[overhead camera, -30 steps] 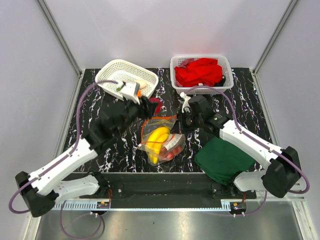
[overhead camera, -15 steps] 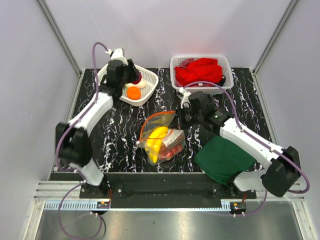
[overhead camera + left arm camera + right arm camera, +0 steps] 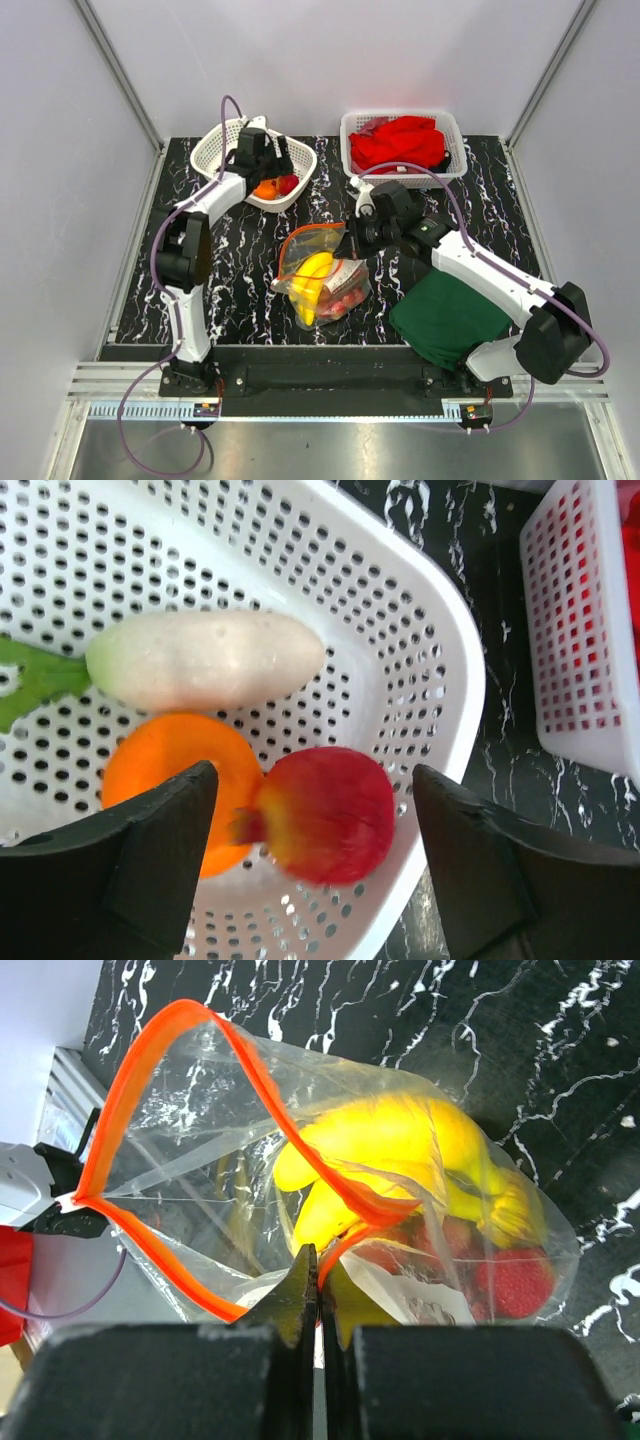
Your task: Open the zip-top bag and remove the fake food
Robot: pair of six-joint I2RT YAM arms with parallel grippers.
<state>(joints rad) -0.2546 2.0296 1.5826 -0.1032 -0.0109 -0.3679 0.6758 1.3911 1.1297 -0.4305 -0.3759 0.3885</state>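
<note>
The zip-top bag (image 3: pixel 318 268) lies mid-table with its orange zip strip (image 3: pixel 190 1110) gaping open. Yellow bananas (image 3: pixel 400 1145) and reddish pieces (image 3: pixel 510 1275) are still inside. My right gripper (image 3: pixel 320 1265) is shut on the zip strip at the bag's near edge and shows in the top view (image 3: pixel 352 240) at the bag's right side. My left gripper (image 3: pixel 312 780) is open above the white basket (image 3: pixel 450 680) at the back left (image 3: pixel 228 135). Below it lie a red apple (image 3: pixel 330 815), an orange (image 3: pixel 165 780), a pale white piece (image 3: pixel 205 660) and a green bit (image 3: pixel 30 680).
A second white basket (image 3: pixel 452 135) holding a red cloth (image 3: pixel 400 145) stands at the back right. A dark green folded cloth (image 3: pixel 445 315) lies at the front right under my right arm. The enclosure walls rise on both sides.
My left arm swung from the bag to the back-left basket and opened. The red apple now lies in the basket beside the orange. My right gripper has kept its hold on the bag's edge.
</note>
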